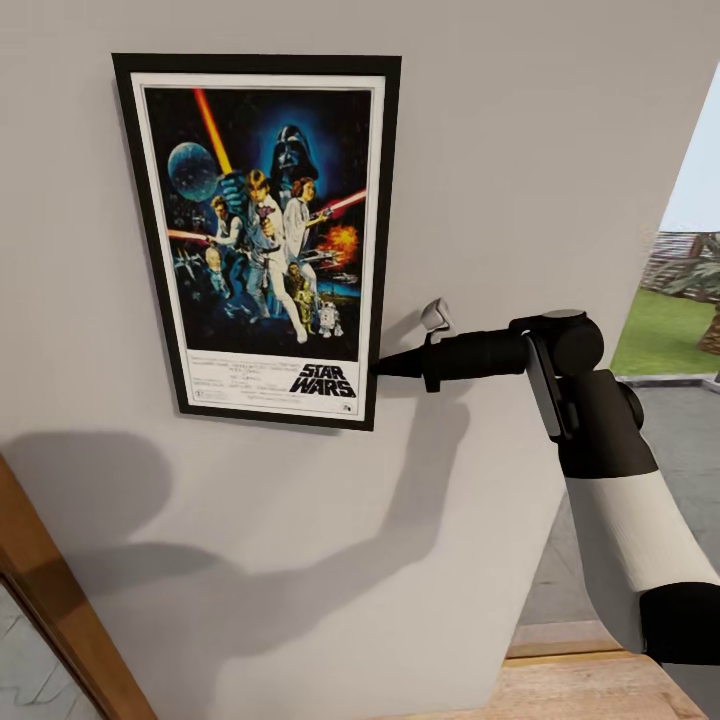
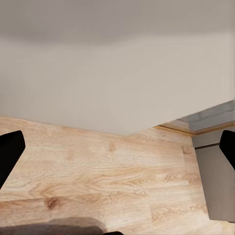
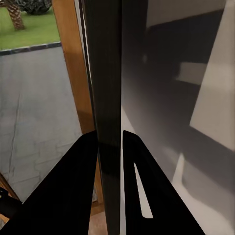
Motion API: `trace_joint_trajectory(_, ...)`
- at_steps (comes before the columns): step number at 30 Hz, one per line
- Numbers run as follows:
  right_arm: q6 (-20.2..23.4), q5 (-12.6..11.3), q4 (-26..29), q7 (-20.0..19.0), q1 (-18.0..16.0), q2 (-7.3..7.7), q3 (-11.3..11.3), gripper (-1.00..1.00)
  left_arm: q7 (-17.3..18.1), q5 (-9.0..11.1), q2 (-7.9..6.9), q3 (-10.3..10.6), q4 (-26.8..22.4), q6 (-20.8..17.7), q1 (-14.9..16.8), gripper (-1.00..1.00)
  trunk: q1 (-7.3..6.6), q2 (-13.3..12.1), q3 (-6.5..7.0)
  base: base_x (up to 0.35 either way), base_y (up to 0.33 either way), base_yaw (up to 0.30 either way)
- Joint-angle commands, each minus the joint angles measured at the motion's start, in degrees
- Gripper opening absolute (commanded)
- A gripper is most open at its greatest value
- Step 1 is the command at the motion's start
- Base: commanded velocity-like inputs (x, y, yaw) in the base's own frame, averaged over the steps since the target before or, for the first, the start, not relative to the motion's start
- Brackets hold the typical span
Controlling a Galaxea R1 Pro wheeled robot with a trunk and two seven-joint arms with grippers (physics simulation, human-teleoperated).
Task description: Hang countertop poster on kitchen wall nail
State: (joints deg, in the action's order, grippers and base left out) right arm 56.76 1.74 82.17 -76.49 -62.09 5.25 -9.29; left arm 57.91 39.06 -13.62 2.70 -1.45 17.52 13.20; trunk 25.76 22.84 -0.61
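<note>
Poster is flat against the grey wall, so hanging seems almost done. Right gripper pinches its right frame edge; letting go is left.

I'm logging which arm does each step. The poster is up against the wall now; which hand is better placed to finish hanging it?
The right hand: its fingers are closed on the poster frame's edge, holding it against the wall. The left hand is open, facing the wooden floor.
</note>
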Motion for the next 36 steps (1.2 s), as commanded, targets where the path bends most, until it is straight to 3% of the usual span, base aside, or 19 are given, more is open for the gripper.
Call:
trace_joint_trajectory(1, 0.6, 0.1, 0.0, -0.4, -0.1, 0.02, 0.0, -1.0, 0.1, 0.2, -0.01, 0.3, 0.0, 0.3, 0.0, 1.0, 0.03, 0.1, -0.06, 0.0, 0.0, 0.0)
trace_joint_trajectory(25, 0.6, 0.1, 0.0, -0.4, -0.1, 0.02, 0.0, -1.0, 0.1, 0.2, -0.02, 0.3, 0.0, 0.3, 0.0, 1.0, 0.03, 0.1, -0.06, 0.001, 0.0, 0.0)
trace_joint_trajectory(34, 0.6, 0.2, 0.0, -0.4, -0.1, 0.02, 0.1, -1.0, 0.1, 0.2, -0.03, 0.3, 0.0, 0.3, 0.0, 1.0, 0.03, 0.1, -0.06, 0.121, 0.0, 0.0)
trace_joint_trajectory(35, 0.6, 0.3, 0.0, -0.4, -0.1, 0.01, 0.1, 1.0, 0.1, 0.2, -0.04, 0.3, 0.0, 0.3, 0.0, 1.0, 0.03, 0.1, -0.06, 0.027, 0.0, 0.0)
trace_joint_trajectory(36, 0.6, 0.3, 0.0, -0.4, -0.1, 0.01, 0.1, 1.0, 0.1, 0.2, -0.02, 0.3, 0.0, 0.3, 0.0, 1.0, 0.03, 0.1, -0.06, 0.014, 0.0, 0.0)
